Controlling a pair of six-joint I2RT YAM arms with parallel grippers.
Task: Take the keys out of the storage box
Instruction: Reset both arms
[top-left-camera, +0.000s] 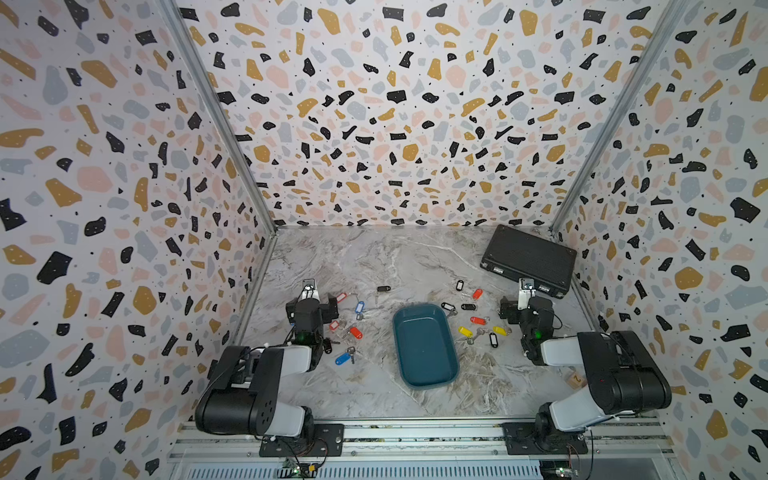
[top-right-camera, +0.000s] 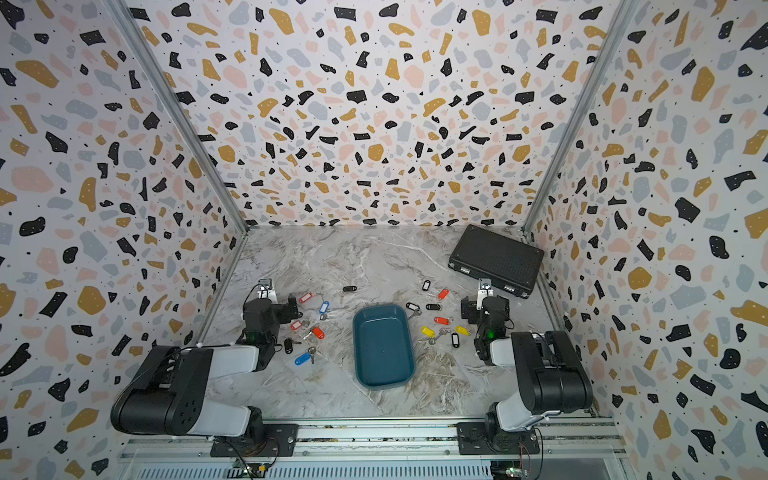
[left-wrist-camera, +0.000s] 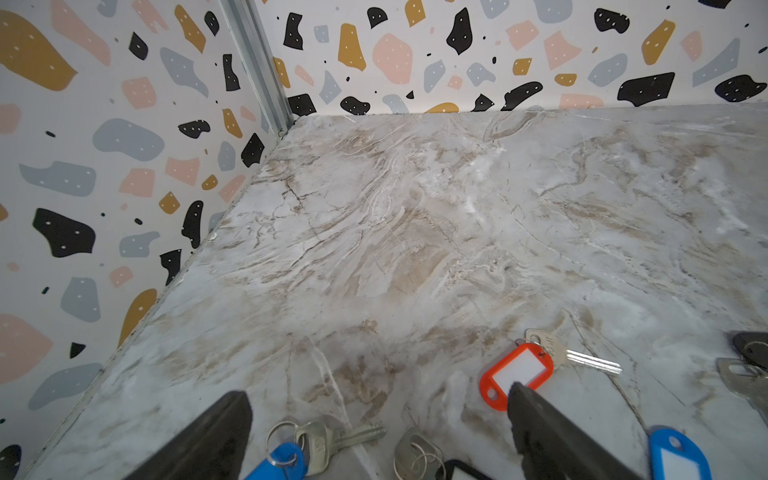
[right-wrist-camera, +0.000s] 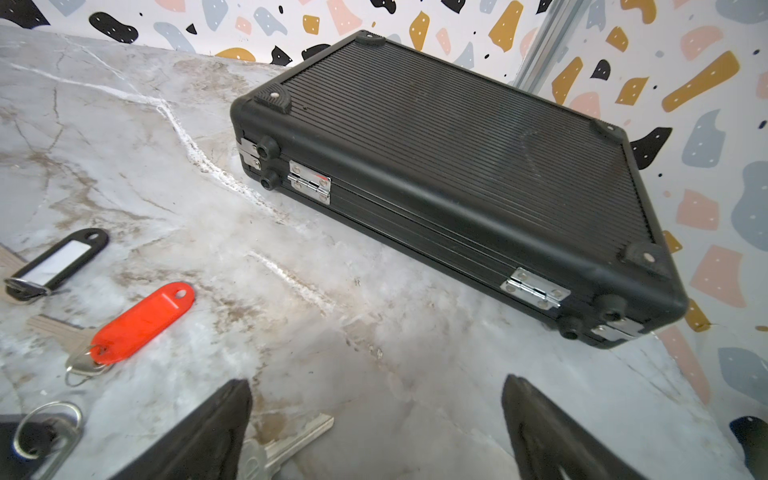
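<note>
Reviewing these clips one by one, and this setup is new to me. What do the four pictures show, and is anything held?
Two robot arms are mounted on a rail at the near edge of a marble table. Two pictures look down from one overhead stereo camera; the other two come from a camera on each wrist. The left gripper and right gripper both stand open, holding nothing. The teal storage box in the middle is empty; the keys, with coloured tags, lie scattered either side of it. A closed black ribbed case sits in the far corner on the right arm's side.
</note>
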